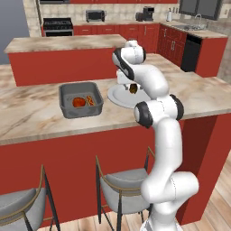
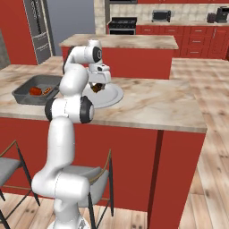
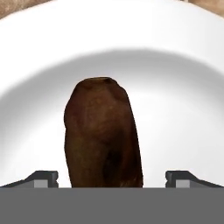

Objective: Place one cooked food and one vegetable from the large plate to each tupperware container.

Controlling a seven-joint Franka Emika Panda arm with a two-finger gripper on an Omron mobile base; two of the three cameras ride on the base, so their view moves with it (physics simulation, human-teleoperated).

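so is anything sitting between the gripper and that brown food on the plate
Nothing visible. In the hand view the brown food lies on the large plate directly between the two fingertips, which stand wide on either side of it. The base views show the gripper low over the plate with bare white plate around the food.

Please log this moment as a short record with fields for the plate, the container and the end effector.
large plate: white, on the counter beside the container
brown food item: between the fingertips, over the plate
dark container: holds a red item and an orange item
end effector: over the plate, fingertips wide apart either side of the brown item
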